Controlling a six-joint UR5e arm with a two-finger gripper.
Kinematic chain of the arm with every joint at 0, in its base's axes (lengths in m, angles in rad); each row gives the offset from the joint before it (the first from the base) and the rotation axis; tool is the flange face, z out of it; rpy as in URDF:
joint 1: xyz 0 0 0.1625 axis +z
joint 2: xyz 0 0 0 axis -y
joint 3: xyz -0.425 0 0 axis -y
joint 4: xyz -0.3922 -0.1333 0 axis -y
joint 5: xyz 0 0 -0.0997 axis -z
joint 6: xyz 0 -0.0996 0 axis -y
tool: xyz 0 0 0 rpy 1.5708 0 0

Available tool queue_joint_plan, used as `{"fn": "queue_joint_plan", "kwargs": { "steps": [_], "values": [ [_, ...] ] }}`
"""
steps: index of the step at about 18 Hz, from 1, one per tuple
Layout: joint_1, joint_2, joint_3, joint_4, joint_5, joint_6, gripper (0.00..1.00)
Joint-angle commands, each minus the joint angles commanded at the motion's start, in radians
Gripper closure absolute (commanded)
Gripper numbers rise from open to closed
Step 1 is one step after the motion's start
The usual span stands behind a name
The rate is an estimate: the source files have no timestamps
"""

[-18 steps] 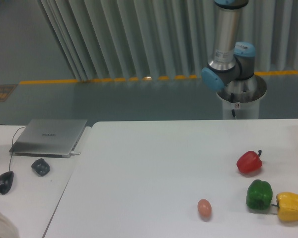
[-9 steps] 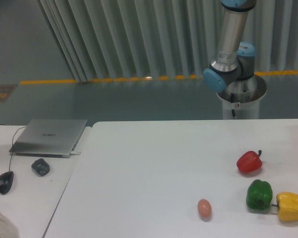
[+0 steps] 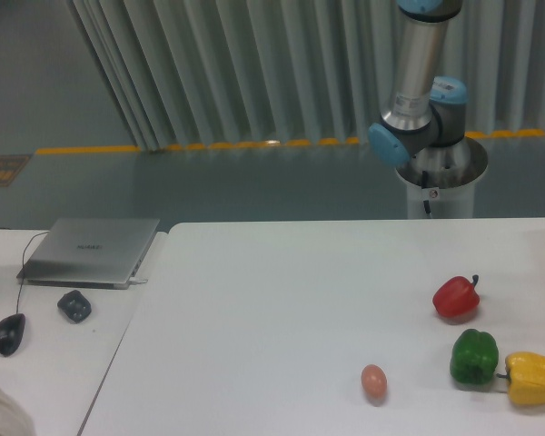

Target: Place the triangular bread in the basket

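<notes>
Background: a grey-green floor with a yellow line and a wall of vertical grey slats. In front stands a white desk, with a second, lower white desk at its left.

Bread: not in the frame. Its position, heading and long axis cannot be told.

Containers: no basket shows in the frame.

Arm: the arm rises from a pedestal behind the main desk's far edge and leaves the frame at the top. The end effector is out of the frame, so its finger state cannot be told.

Item count, main desk:
- Peppers: three. One red pepper lies near the right edge. One green pepper lies nearer the camera. One yellow pepper lies just beside the green pepper, on its right, and appears to touch it.
- Egg: one pinkish egg, left of the green pepper and apart from it.

Item count, side desk:
- One closed grey laptop.
- One black mouse with a cable.
- One small dark object between laptop and mouse; its type cannot be told.
</notes>
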Motion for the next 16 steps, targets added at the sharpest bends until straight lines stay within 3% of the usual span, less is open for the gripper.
{"fn": "queue_joint_plan", "kwargs": {
  "steps": [6, 16],
  "values": [
    [-0.084, -0.003, 0.003, -0.002, 0.003, -0.089, 0.0],
    [-0.129, -0.014, 0.003, -0.002, -0.003, -0.126, 0.0]
  ]
}}
